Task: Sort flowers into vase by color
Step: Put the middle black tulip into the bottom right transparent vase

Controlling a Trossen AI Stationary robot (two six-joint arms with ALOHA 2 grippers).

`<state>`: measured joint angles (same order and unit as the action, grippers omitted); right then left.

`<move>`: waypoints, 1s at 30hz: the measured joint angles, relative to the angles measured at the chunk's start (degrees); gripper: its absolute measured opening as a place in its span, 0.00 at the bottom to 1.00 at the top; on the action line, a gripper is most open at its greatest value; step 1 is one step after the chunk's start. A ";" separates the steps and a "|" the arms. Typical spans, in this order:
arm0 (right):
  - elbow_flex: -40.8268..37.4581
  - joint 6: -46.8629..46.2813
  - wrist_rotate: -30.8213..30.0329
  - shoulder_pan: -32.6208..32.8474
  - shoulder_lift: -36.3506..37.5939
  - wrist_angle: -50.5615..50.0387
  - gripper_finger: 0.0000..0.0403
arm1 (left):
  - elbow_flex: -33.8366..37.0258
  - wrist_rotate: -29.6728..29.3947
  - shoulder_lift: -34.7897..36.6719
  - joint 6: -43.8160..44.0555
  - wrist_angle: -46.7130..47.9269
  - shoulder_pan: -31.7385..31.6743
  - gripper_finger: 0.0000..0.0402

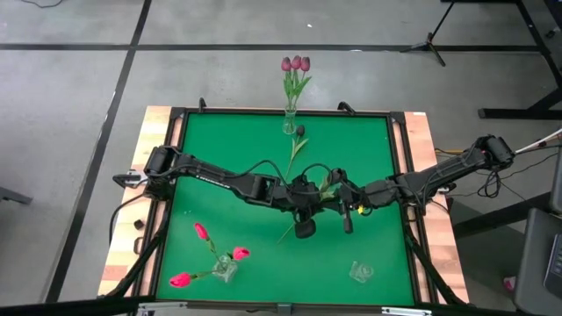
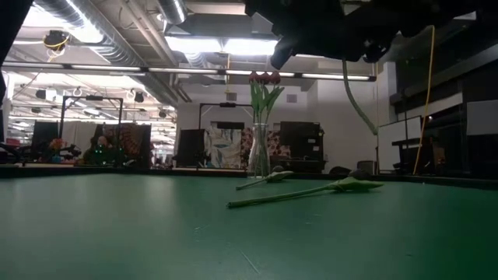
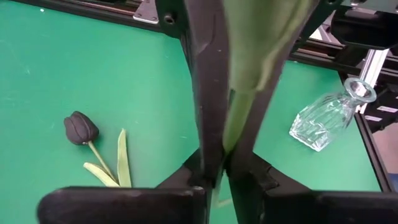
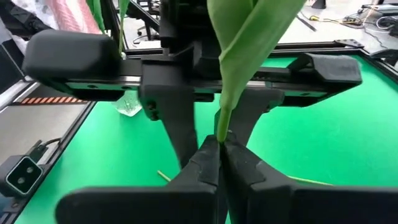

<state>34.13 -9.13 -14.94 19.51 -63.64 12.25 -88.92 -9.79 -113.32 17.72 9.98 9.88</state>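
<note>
In mid-table my two grippers meet nose to nose above the green mat. Between them is a flower (image 4: 245,37), of which only a green stem and broad leaf show; its head is hidden. My right gripper (image 4: 219,146) is shut on the stem. My left gripper (image 3: 222,158) stands narrowly open, a finger on either side of the same stem. A near-black tulip (image 1: 300,132) lies flat by the far vase (image 1: 290,123), which holds mauve tulips (image 1: 296,64). The near-left vase (image 1: 225,268) holds pink-red tulips (image 1: 180,279). My right gripper pinches the flower's thin stem (image 4: 221,127) between its two fingers, just below where the broad leaf widens. The fingers come almost level from the table's right side and lie across the stem. The flower is held clear of the table, its leaf rising above the fingers.
An empty glass vase (image 1: 361,272) stands near the right front corner. A loose green stem with a leaf (image 2: 296,193) lies on the mat under the grippers. Wooden borders (image 1: 420,158) frame the mat on both sides.
</note>
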 joint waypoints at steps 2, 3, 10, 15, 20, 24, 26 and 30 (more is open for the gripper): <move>-0.02 -1.06 -1.48 0.02 0.00 -0.01 0.01 | 0.00 -0.30 0.00 0.02 0.14 0.03 0.13; -0.02 -1.27 -2.47 0.02 0.01 -0.14 0.01 | -0.01 -0.50 0.00 0.05 0.44 0.02 0.14; 0.01 -2.72 -5.85 0.05 3.85 -4.58 0.00 | -0.02 -4.46 2.16 0.20 5.98 1.29 0.26; -0.07 -3.59 -9.28 -0.02 10.99 -12.85 0.00 | -0.02 -6.82 4.42 1.16 8.36 3.10 0.32; -0.07 -6.82 -10.89 -0.02 18.64 -19.94 0.00 | -0.04 -7.98 4.74 -1.48 8.58 4.46 0.34; -0.07 -10.83 -10.80 2.18 26.13 -25.95 0.00 | -0.02 -10.82 5.24 -3.90 9.08 7.31 0.34; -0.07 -12.70 -11.54 4.86 29.67 -28.90 0.00 | 0.00 -13.02 6.24 -5.73 9.00 9.00 0.34; -0.07 -17.59 -12.55 11.68 35.86 -32.85 0.00 | -0.02 -16.40 10.45 -7.49 7.99 12.04 0.34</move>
<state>34.06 -26.72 -27.49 31.19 -27.78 -20.59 -88.95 -26.19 -102.87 10.23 17.97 21.92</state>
